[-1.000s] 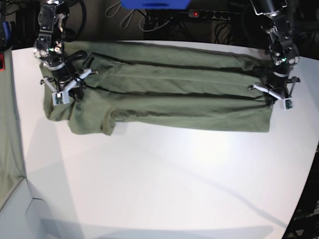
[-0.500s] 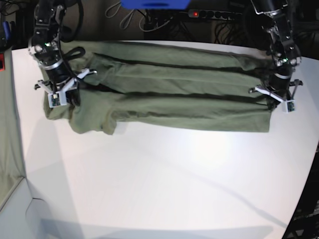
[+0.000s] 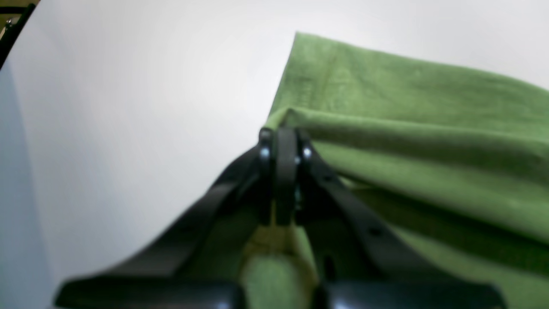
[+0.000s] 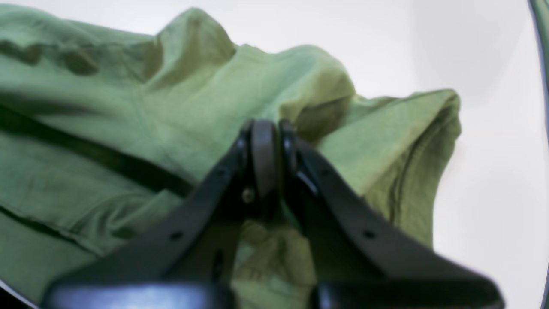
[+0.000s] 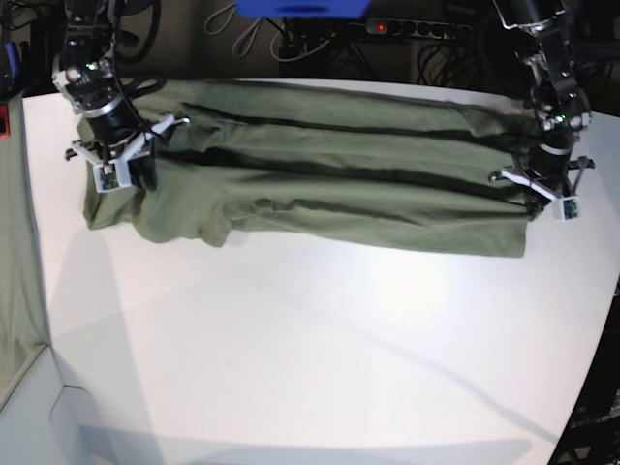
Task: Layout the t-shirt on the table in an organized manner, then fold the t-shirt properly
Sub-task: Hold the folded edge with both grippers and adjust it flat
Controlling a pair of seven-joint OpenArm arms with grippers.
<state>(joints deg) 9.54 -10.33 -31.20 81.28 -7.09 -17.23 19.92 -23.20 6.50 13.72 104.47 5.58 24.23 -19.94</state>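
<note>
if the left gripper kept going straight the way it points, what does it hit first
The left gripper is shut on the t-shirt near its edge; past that cloth it would probably meet the bare white table, though depth is unclear.

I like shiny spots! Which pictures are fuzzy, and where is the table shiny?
Both wrist views are fuzzy: the black fingers and t-shirt look soft. The base view is sharper, with a pale glare patch on the table and long faint shadows.
</note>
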